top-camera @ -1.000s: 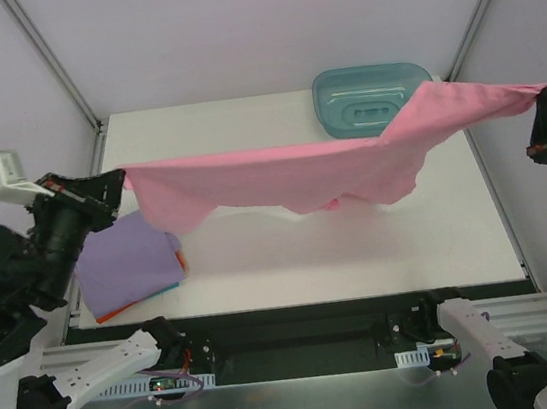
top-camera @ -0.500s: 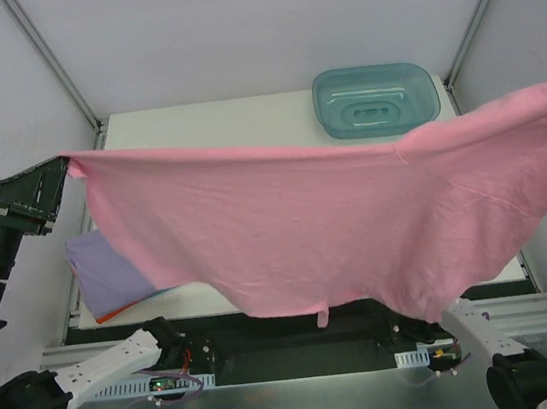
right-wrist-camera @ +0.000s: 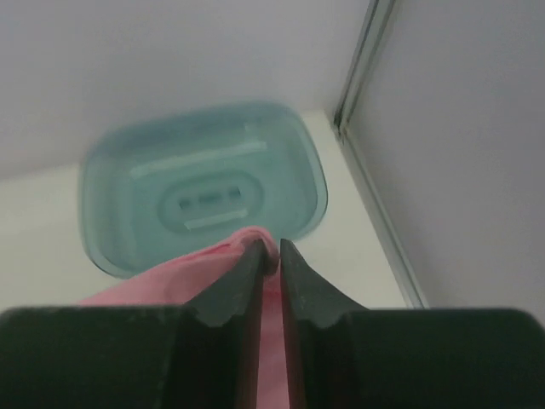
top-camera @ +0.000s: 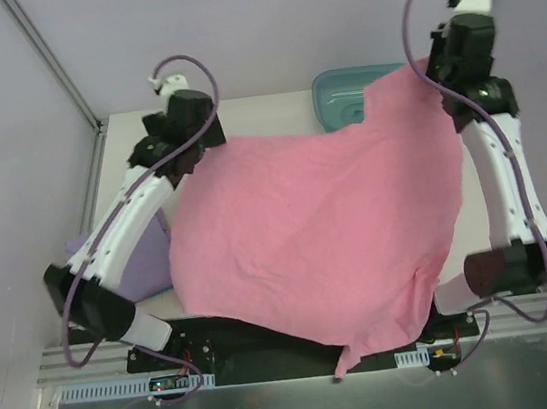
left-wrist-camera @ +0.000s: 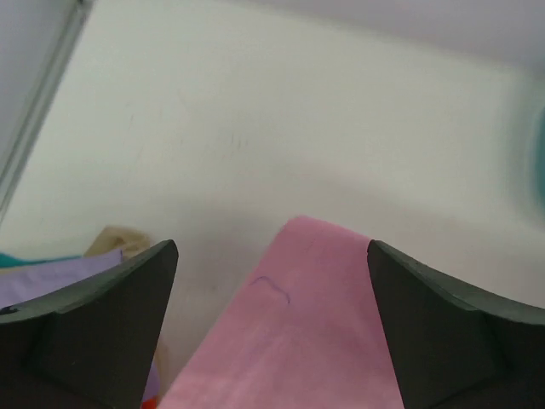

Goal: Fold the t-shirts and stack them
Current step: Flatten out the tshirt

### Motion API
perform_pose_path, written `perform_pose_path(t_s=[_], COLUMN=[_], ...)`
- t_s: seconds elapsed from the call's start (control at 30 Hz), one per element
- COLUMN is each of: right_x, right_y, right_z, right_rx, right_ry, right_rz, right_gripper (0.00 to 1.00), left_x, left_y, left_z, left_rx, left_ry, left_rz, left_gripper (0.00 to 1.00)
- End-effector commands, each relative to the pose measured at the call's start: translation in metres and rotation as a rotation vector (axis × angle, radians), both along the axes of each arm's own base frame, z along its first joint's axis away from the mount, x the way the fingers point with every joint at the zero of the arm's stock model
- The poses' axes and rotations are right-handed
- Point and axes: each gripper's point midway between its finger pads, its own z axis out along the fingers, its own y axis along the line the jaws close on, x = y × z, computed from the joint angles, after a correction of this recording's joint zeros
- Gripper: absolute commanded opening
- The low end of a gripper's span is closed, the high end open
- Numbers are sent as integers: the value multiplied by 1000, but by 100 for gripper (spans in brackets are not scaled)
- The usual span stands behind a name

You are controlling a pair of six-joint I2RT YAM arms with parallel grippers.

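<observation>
Pink t-shirt (top-camera: 317,229), aloft a second ago, now drapes the table (top-camera: 242,118). Left gripper (left-wrist-camera: 272,281) has released; right gripper (right-wrist-camera: 270,256) pinches its corner over the teal tub (right-wrist-camera: 170,170) at 1 o'clock. Lavender t-shirt (top-camera: 146,267) lies at 9 o'clock.

The top view looks down from behind; both wrist views look close along their tools, sharing its table (top-camera: 272,114).

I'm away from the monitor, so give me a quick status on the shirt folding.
Left end effector open, clear of cloth. Right end effector shut on pink t-shirt corner. Shirt spread over table, near hem hanging off edge, far corner over teal tub.
</observation>
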Motion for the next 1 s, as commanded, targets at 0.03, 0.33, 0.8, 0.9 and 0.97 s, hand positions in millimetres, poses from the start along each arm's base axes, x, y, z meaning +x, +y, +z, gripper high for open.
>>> perform_pose_path(t_s=[0.03,0.33,0.8,0.9,0.97], right_x=[68,16,-131,-128,-119], right_y=[-1,26,68,64,59], right_z=[-135,-212,-373,-388,-398], right_rx=[-16,190,329,328,341], right_ry=[355,609,1020,1072,1098], right_rz=[29,47,53,33,10], right_gripper=[41,97,97,97,97], left_x=[-1,-55,-123,-118,-115], left_y=[-37,-32,-35,-36,-36], left_z=[-99,-158,-282,-292,-302], left_rx=[-50,-124,-199,-186,-172], left_ry=[289,462,828,839,864], left_rz=[-136,-136,-89,-75,-69], left_gripper=[99,99,99,99,99])
